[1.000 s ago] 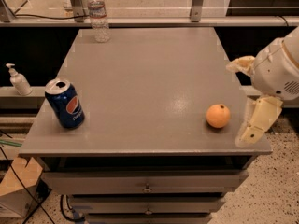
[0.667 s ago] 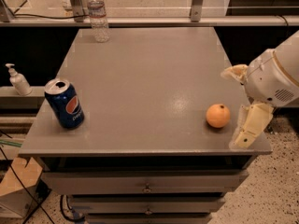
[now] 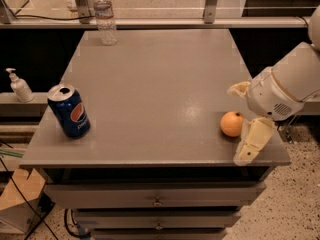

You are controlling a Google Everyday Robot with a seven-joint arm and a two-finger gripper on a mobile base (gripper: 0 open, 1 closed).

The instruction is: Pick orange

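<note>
- orange [image 3: 232, 123]: it sits on the gray table [image 3: 150, 99], near the front right corner, with its stem dimple facing up.
- the gripper [image 3: 238, 124] is at the table's right edge with its cream fingers spread wide apart. one fingertip [image 3: 239, 88] is behind the orange, and the other finger [image 3: 253, 141] slants down just to its right and in front. the fruit lies in the gap between them, not clamped.
- whether the front finger touches the peel cannot be told.
- the blue soda can [image 3: 69, 111] stands near the front left edge, upright, its top opened. it shows the red, white and blue pepsi roundel with "pepsi" in white along the side.
- a clear water bottle [image 3: 105, 18] stands at the far edge of the table. its label cannot be read.
- a white pump bottle [image 3: 20, 86] rests on a ledge left of the table and shows no legible print.
- compared with a second ago, the arm has moved left toward the fruit. the fingers were then off to the orange's right and now sit on either side of it. the orange, can and bottles have not shifted.
</note>
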